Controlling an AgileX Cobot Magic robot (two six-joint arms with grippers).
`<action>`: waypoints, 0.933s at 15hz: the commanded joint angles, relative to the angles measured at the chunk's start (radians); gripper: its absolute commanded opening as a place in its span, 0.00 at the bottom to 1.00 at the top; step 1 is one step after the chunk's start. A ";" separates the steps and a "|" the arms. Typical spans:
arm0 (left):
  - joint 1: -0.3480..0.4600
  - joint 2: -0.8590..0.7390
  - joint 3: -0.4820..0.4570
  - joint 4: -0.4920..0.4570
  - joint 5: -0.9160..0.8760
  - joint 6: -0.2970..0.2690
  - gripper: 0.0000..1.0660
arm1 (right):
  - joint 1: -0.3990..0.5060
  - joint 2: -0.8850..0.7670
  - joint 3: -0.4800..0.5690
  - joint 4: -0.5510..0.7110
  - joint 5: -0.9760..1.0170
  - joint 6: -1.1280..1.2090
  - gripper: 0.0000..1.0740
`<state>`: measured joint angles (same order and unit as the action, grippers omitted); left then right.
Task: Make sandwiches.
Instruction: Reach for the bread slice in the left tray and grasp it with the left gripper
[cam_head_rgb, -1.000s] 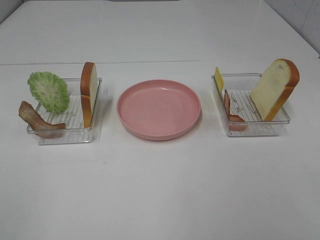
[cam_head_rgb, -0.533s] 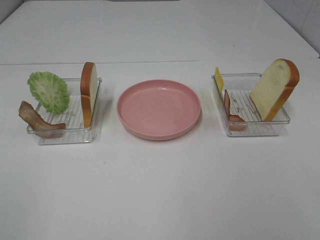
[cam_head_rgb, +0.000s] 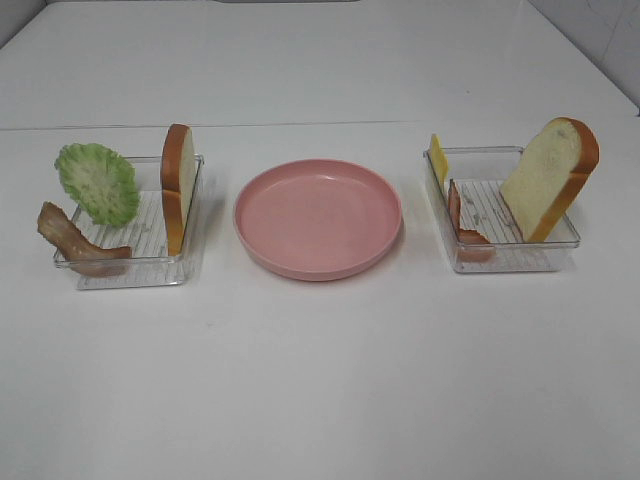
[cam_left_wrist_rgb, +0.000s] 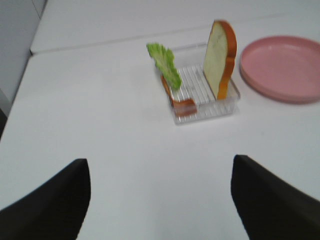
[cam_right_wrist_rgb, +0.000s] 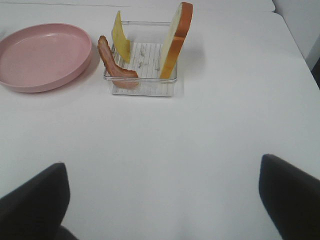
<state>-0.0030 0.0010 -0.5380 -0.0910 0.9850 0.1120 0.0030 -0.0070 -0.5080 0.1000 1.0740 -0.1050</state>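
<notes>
High exterior view: a white table (cam_head_rgb: 320, 380) with a round pink plate (cam_head_rgb: 318, 218) at its middle, nothing on it. On the left of the view sits a clear ribbed left tray (cam_head_rgb: 130, 272). In it, the left bread slice (cam_head_rgb: 178, 187) stands upright on edge at the side nearest the plate. The lettuce leaf (cam_head_rgb: 97, 183) stands at the far outer side, and the left bacon strip (cam_head_rgb: 75, 240) drapes over the outer wall. On the right of the view, well apart from the plate, sits the right tray (cam_head_rgb: 510, 264). It holds 3 pieces: the cheese square (cam_head_rgb: 438, 158) upright on the plate side, the right bacon strip (cam_head_rgb: 463, 225) just beside it, and the right bread slice (cam_head_rgb: 552, 178) leaning at the outer side. Neither arm shows here.

Left wrist view: the left gripper (cam_left_wrist_rgb: 160, 200) hovers above bare table with its 2 dark fingers (cam_left_wrist_rgb: 50, 205) spread wide, holding nothing. The left tray lies well ahead of it.

Right wrist view: the right gripper (cam_right_wrist_rgb: 160, 200) has its fingers (cam_right_wrist_rgb: 292, 200) spread wide over bare table, holding nothing. The right tray and its food lie well ahead, the plate beside them.
</notes>
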 joint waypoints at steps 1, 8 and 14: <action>0.004 0.058 -0.049 -0.022 -0.124 -0.012 0.70 | -0.004 -0.011 0.002 -0.002 -0.011 -0.007 0.90; 0.004 0.748 -0.365 -0.124 -0.212 -0.011 0.70 | -0.004 -0.011 0.002 -0.002 -0.011 -0.007 0.90; 0.002 1.264 -0.713 -0.245 -0.063 -0.011 0.70 | -0.004 -0.011 0.002 -0.002 -0.011 -0.007 0.90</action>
<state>-0.0030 1.2200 -1.2060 -0.3040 0.8860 0.1080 0.0030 -0.0070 -0.5080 0.1000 1.0740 -0.1050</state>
